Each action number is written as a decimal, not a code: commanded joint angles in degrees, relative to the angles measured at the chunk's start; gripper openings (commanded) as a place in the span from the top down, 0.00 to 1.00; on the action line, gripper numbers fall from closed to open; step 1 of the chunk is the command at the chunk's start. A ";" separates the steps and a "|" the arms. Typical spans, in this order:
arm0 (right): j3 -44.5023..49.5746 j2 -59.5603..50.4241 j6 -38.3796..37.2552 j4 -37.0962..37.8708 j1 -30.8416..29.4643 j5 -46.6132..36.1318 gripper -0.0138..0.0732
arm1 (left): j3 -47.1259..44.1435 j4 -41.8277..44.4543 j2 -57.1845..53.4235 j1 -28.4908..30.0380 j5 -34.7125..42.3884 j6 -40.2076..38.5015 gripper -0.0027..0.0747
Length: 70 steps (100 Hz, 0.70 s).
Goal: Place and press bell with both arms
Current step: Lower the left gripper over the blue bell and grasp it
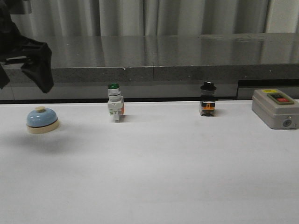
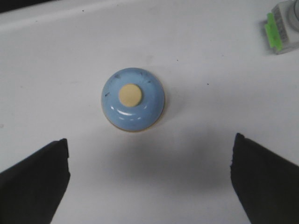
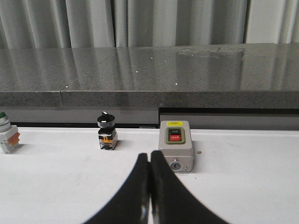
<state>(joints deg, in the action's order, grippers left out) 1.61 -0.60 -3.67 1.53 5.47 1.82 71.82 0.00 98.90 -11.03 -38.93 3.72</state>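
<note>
White table (image 1: 149, 177) fills the foreground, bare on the near side. At far left the bell (image 1: 42, 119) sits upright on the table, nothing touching it. Above it the left claw (image 2: 149, 179) hangs released, fingers spread wide to either side, apart from the dome. Further right along the back edge stand a green-capped pushbutton (image 1: 114, 108), a black-knobbed switch (image 1: 208, 104) and a grey box (image 1: 275, 108) with a red button. The right claw (image 3: 149, 191) is clenched, fingertips together, holding nothing.
</note>
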 commanded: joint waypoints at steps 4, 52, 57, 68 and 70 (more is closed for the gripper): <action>-0.90 -1.12 0.42 -0.03 -0.37 -5.05 0.92 | 4.59 0.00 1.89 -0.30 3.72 -0.05 0.11; -0.90 -1.12 0.42 -0.03 -0.37 -5.05 0.92 | 8.65 2.00 10.99 -0.05 6.49 -0.26 0.11; -0.90 -1.12 0.42 -0.03 -0.37 -5.05 0.92 | 8.65 2.00 11.41 0.34 6.73 -0.26 0.11; -0.90 -1.12 0.42 -0.03 -0.37 -5.05 0.92 | 8.65 2.00 12.03 1.58 6.99 -0.64 0.11; -0.90 -1.12 0.42 -0.03 -0.37 -5.05 0.92 | 8.65 2.00 12.16 1.76 6.99 -0.64 0.11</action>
<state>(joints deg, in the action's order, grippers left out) 1.61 -0.60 -3.67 1.53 5.47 1.82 78.61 1.90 113.39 -10.35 -34.56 3.72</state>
